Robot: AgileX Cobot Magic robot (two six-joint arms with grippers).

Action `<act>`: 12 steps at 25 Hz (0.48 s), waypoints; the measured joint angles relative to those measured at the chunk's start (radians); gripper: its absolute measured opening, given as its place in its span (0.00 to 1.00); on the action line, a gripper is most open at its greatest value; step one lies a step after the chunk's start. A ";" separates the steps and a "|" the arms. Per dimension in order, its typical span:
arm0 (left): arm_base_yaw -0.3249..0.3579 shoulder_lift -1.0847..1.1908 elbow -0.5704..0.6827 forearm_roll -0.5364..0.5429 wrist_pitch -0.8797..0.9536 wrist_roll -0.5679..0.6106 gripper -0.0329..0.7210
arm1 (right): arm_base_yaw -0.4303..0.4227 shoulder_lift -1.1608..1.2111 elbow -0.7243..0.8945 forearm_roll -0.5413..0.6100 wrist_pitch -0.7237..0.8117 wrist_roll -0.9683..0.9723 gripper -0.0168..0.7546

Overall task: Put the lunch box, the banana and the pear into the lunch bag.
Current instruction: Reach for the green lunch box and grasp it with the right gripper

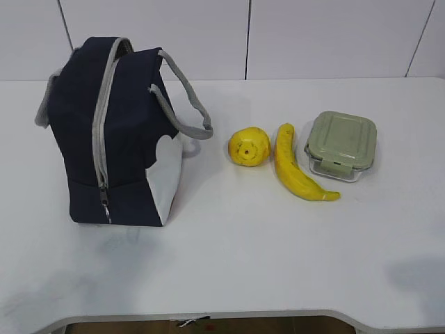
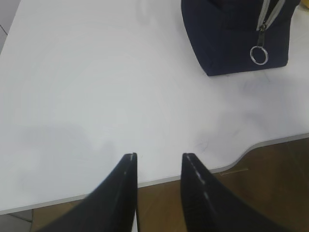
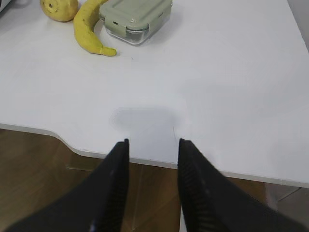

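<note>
The navy lunch bag (image 1: 115,132) stands upright at the table's left, its grey zipper (image 1: 103,139) open; its lower corner shows in the left wrist view (image 2: 231,38). The yellow pear (image 1: 249,147), the banana (image 1: 295,170) and the lunch box (image 1: 341,146) with its sage-green lid lie in a row to the bag's right. They also show at the top of the right wrist view: pear (image 3: 59,8), banana (image 3: 89,31), lunch box (image 3: 136,19). My left gripper (image 2: 159,155) is open and empty over the table's front edge. My right gripper (image 3: 153,141) is open and empty, also at the front edge.
The white table (image 1: 243,264) has a curved cutout in its front edge (image 1: 201,319). A white panelled wall (image 1: 278,35) stands behind it. Brown floor (image 3: 38,174) shows below the edge. Neither arm shows in the exterior view.
</note>
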 joint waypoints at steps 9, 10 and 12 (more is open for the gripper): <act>0.000 0.000 0.000 0.000 0.000 0.000 0.36 | 0.000 0.000 0.000 0.000 0.000 0.000 0.41; 0.000 0.000 0.000 0.000 0.000 0.000 0.36 | 0.000 0.000 0.000 0.000 0.000 0.000 0.41; 0.000 0.000 0.000 0.000 0.000 0.000 0.36 | 0.000 0.000 0.000 0.000 0.000 0.000 0.41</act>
